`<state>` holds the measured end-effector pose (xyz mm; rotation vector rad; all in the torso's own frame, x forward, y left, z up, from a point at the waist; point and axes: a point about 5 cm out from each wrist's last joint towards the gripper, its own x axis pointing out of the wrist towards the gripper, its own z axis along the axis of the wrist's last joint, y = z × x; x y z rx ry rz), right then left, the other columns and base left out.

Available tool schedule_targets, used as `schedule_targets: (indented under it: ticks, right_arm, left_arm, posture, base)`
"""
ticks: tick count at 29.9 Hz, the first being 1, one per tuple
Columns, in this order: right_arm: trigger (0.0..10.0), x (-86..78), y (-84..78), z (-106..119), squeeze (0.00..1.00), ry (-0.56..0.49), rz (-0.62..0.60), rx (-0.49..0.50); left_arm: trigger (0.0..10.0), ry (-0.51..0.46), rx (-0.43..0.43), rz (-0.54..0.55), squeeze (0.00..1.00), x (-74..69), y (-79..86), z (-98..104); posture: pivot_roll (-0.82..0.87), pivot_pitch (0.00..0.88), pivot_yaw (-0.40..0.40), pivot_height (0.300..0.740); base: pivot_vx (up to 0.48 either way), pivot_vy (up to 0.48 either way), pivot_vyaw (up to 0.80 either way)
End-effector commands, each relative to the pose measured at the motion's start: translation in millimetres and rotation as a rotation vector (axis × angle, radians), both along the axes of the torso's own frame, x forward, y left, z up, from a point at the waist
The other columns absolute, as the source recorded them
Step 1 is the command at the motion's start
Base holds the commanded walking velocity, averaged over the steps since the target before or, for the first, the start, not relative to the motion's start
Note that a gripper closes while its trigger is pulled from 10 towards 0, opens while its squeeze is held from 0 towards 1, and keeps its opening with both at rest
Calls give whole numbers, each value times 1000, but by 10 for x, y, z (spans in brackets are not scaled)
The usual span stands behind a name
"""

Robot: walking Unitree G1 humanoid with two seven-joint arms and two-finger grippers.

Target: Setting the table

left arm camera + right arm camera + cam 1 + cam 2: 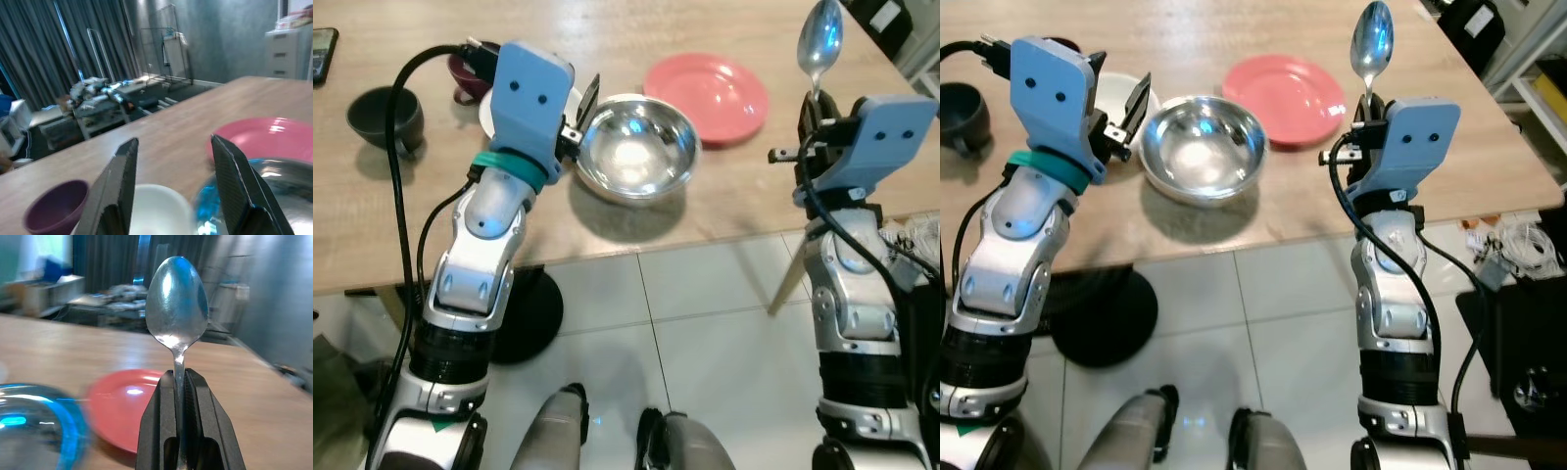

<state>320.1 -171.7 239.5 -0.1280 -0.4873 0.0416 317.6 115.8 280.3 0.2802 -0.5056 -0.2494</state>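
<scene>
Right gripper (179,382) clamped on spoon (177,308), bowl end up, above table (724,186) edge near pink plate (707,96). Left gripper (171,181) fingers wide apart, beside steel bowl (636,147) on table.

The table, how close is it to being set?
Partway, it seems. A pink plate, a steel bowl, a white bowl, a purple cup and a dark cup already sit on the table. The right hand holds a spoon upright, not yet laid down. The left hand is open above the white bowl. Arranging the places looks left to do.
</scene>
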Motion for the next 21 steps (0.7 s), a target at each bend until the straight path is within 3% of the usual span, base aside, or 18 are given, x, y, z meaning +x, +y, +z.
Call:
schedule_targets:
  ticks: [1, 3, 11, 21]
  right_arm:
    - [10000, 25, -27, -61, 0, 30, -16, -12]
    - [10000, 38, -28, -64, 0, 29, -27, -10]
    - [10000, 66, -85, -74, 0, 27, -63, -9]
    - [10000, 86, -57, -132, 0, 47, -62, -49]
  left_arm:
    - [10000, 8, 11, -10, 0, -16, -24, -21]
    - [10000, 10, 11, -9, 0, -18, -21, -21]
    - [10000, 48, 63, -58, 0, -86, -71, -130]
    - [10000, 68, 63, -75, 0, -104, -97, -185]
  posture:
    - [231, 151, 17, 740]
    - [231, 151, 17, 740]
    - [232, 153, 15, 740]
    - [235, 155, 7, 740]
  base:
    - [480, 0, 0]
    - [480, 0, 0]
    - [0, 0, 0]
    - [0, 0, 0]
